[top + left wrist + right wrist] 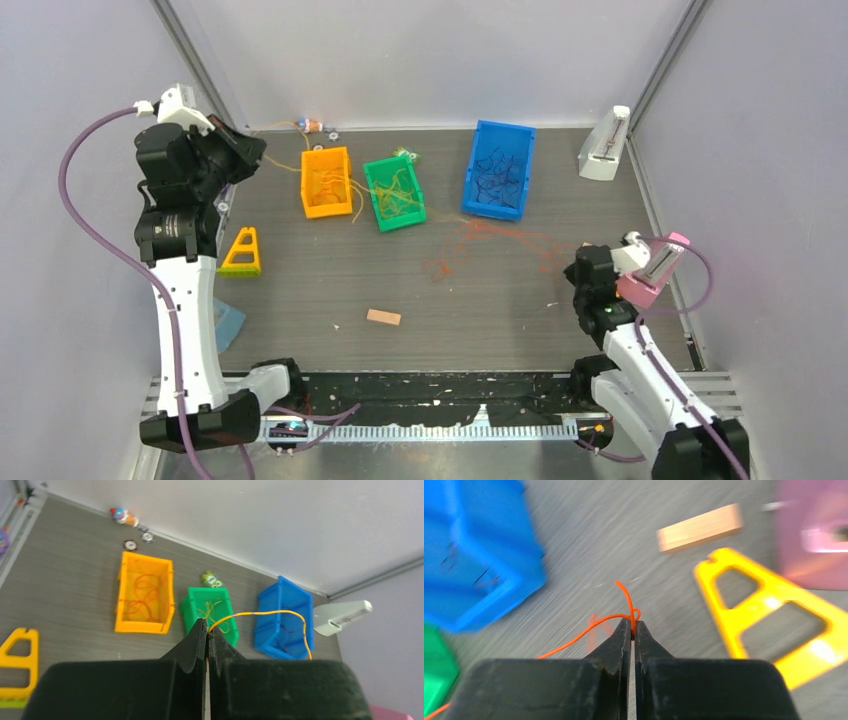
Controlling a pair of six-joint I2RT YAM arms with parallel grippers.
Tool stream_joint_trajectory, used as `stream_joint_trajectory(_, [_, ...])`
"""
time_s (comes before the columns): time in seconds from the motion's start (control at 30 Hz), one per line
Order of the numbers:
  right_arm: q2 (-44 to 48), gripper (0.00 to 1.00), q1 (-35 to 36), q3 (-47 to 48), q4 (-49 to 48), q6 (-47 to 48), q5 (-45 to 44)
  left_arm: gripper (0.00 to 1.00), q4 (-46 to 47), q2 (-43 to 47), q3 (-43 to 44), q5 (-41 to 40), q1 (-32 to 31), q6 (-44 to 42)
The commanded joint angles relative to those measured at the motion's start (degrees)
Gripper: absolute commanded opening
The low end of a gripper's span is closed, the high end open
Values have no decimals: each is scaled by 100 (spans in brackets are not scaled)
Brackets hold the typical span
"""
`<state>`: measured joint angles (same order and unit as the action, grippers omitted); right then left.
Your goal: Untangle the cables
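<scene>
worktop [330,280]: dark grey, streaky grain, with a loose scribble of orange-red cables [470,238] right of centre
bins: boxy plastic, upper middle. The orange bin [325,212] has red strands, the green bin [372,200] yellow ones, the blue bin [472,180] dark ones
left pincer [206,630]: clamped shut on a thin yellow cable [270,612] arcing over the blue bin
right pincer [632,625]: pinched shut on a curly orange cable [589,626]
clutter: yellow triangle frame [242,252] on the left, little wooden block [383,317] lower centre
</scene>
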<state>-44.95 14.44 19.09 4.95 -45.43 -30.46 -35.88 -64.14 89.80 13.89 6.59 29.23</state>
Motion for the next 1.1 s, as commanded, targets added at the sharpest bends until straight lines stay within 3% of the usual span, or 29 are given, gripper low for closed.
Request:
stream_joint_trajectory(0.0, [295, 5, -1226, 231, 1189, -156, 49, 0, 423, 254, -343, -133, 556, 195])
stream_joint_trajectory(0.2, [479, 5, -1958, 468, 1578, 46, -53, 0, 553, 376, -734, -460, 905, 226])
stream_joint_trajectory(0.5, [521, 5, -1970, 432, 382, 1279, 2461, 0, 879, -143, -760, 599, 676, 296])
stream_joint_trajectory(0.63, [427, 5, -1971, 510, 207, 1452, 2841, 0, 908, -343, -502, 695, 646, 356])
stream_joint_trajectory(0.7, [336, 13, -1968, 575, 159, 1530, 3062, 0, 914, -475, -259, 835, 588, 416])
stream_joint_trajectory(0.73, [260, 37, -1965, 602, 79, 1623, 3309, 0, 923, -546, -182, 896, 519, 431])
stream_joint_trajectory(0.77, [220, 53, -1969, 612, 29, 1684, 3410, 0, 939, -611, -46, 946, 441, 440])
stream_joint_trajectory(0.8, [141, 82, -1966, 626, -45, 1707, 3594, 0, 933, -691, 67, 956, 291, 446])
stream_joint_trajectory(0.83, [103, 98, -1964, 641, -137, 1738, 3685, 0, 933, -747, 172, 946, 172, 443])
stream_joint_trajectory(1.07, [-630, 95, -1596, 913, -155, 1967, 4025, 0, 1073, -1269, 763, 877, -597, 410])
